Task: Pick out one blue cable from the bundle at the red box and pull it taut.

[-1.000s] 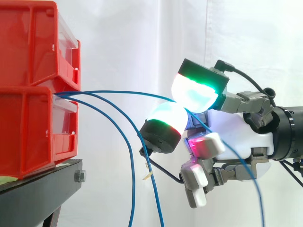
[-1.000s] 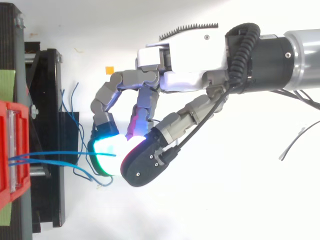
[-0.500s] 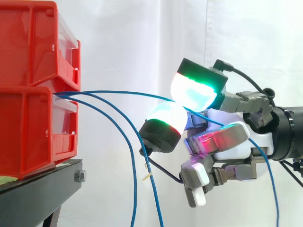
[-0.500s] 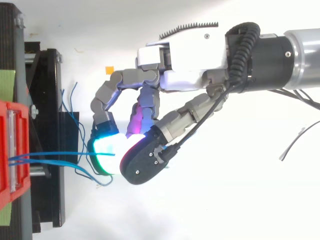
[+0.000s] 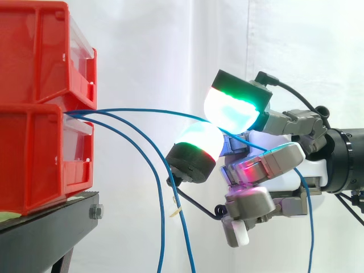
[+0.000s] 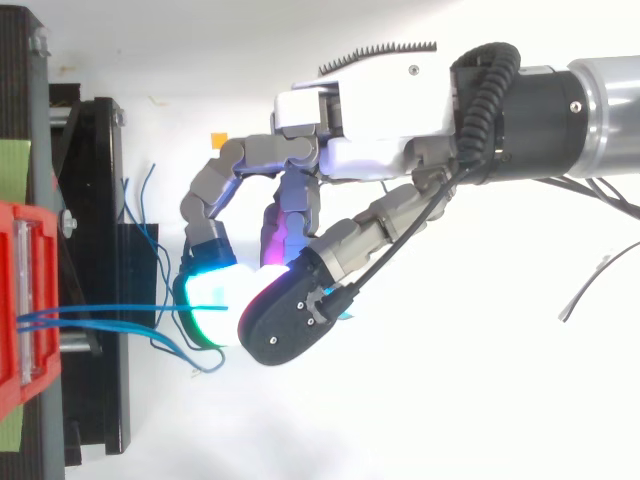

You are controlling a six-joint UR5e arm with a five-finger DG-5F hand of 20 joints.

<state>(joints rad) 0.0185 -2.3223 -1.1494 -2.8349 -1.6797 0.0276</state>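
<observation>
**Side and top views.** Two red plastic bins (image 5: 34, 159) with clear front panels stood stacked at the left on a black metal stand (image 5: 51, 227), before a white curtain (image 5: 153, 45). What lay inside them could not be made out. The lower bin's front lay nearly flush with the stand's right edge.

The robot hand (image 5: 273, 162) reached in from the right with its fingers curled. Thin blue cables emerged at the seam between the two bins.

One blue cable (image 5: 148, 111) ran rightward in a shallow, nearly level arc, its long axis pointing from the bins to the hand. There it was pinched between two glowing fingertips (image 5: 230, 108), the upper green and white, the lower cyan-white with a red rim. Past the pinch it crossed the palm and dropped straight down at the far right.

Two loose blue cables (image 5: 161, 216) curved downward from the same seam and hung just left of the lower fingertip.

Between the bin fronts and the fingertips lay open room, crossed by the cables alone. In the top view the pinched cable (image 6: 110, 308) ran level from bin to fingertip.
</observation>
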